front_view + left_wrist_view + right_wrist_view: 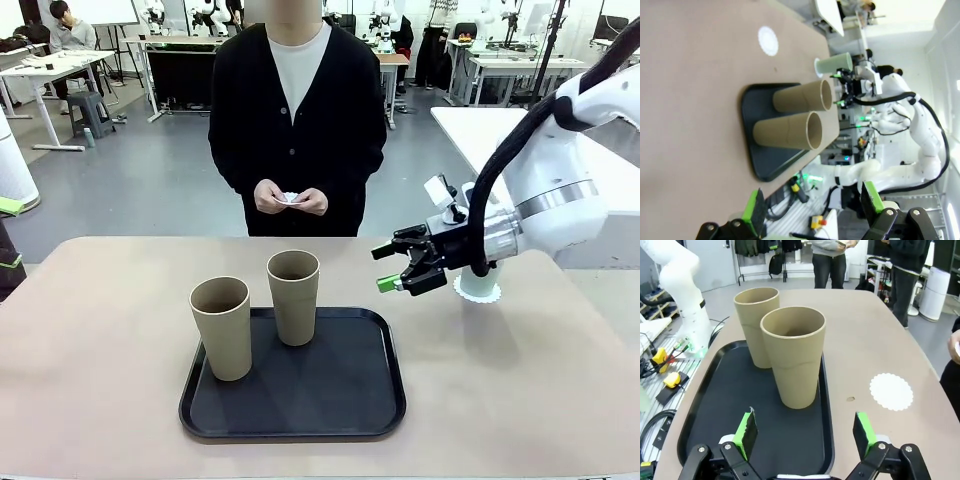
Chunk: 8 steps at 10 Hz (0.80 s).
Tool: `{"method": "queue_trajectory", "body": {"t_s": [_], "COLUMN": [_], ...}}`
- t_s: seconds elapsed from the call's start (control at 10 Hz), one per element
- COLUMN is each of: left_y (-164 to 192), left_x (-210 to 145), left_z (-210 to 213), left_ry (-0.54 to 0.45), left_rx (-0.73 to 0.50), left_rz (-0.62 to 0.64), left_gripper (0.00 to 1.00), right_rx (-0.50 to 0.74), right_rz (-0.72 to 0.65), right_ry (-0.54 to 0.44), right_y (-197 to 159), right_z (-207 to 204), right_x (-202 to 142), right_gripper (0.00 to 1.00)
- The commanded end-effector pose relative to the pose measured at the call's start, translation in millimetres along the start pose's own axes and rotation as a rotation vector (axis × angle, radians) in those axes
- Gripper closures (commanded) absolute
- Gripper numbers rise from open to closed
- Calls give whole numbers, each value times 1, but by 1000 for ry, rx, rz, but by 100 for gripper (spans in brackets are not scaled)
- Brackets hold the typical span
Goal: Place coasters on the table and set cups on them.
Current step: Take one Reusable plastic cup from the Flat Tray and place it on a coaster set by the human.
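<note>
Two tan cups (222, 325) (293, 295) stand on a black tray (340, 390). My right gripper (405, 265) hovers open to the right of the tray, pointing at the cups; in its wrist view the jaws (805, 432) are empty, with the nearer tan cup (792, 360) just ahead. A mint cup (835, 64) stands on a coaster (478, 290) behind that gripper. Another coaster (891, 391) lies bare on the table (100, 330). The person holds a third coaster (290, 198) in both hands. My left gripper (812, 205) is open and empty, far back from the tray.
The black tray (715, 405) takes up the table's near middle. The person stands at the far edge. Bare tabletop lies left of the tray and between the tray and the far edge. White tables and other people show farther back.
</note>
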State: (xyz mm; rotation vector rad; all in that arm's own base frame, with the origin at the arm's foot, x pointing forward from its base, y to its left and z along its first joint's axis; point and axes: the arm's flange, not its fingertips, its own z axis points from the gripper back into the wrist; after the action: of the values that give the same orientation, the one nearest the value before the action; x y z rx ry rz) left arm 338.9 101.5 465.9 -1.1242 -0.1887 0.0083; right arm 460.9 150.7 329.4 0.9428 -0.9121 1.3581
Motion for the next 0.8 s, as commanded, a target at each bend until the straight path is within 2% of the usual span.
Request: {"method": "queue_trajectory", "body": {"t_s": [0.0, 0.5, 0.6, 0.7], "left_y": [-1, -1, -1, -1], "left_x": [0, 0, 0, 0], "left_z": [1, 1, 1, 1], "left_ry": [-4, -4, -4, -4], "left_rx": [-11, -11, -11, -11], "left_rz": [-7, -7, -7, -7], "left_gripper": [0, 0, 0, 0], "right_rx": [-34, 2, -12, 34], "right_rz": [21, -11, -42, -30], "right_ry": [-34, -4, 21, -3], "right_y": [-8, -4, -1, -2], "right_z": [-21, -54, -54, -44], "right_x": [-8, -23, -20, -22], "right_gripper": [0, 0, 0, 0]}}
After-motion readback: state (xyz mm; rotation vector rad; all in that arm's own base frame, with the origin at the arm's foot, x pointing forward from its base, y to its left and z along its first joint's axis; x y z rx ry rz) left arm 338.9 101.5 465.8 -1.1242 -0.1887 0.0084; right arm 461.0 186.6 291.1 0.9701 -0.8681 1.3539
